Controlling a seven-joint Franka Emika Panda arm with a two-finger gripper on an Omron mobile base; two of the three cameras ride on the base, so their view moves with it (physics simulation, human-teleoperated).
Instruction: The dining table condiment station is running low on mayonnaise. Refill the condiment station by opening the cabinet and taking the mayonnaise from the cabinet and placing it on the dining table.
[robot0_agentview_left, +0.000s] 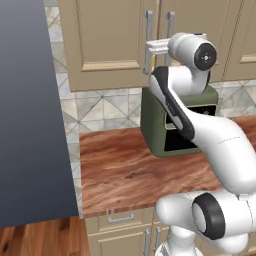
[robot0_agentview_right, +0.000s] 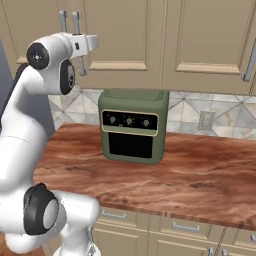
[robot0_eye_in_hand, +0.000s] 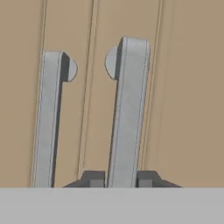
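Early stage: claw (robot0_eye_in_hand: 121, 178) clamped tight on right bar handle (robot0_eye_in_hand: 127, 109) of cabinet (robot0_agentview_left: 107, 40), doors not yet open, so mayo fetch & dining-table drop-off all left.

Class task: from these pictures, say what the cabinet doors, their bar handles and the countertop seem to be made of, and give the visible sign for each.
Cabinet doors: likely painted wood, matte tan, recessed panels, no grain.
Bar handles: seemingly brushed metal, pale silver with a soft sheen; the gripper is shut on one.
Countertop: wood or wood-look laminate, with reddish-brown swirling grain.
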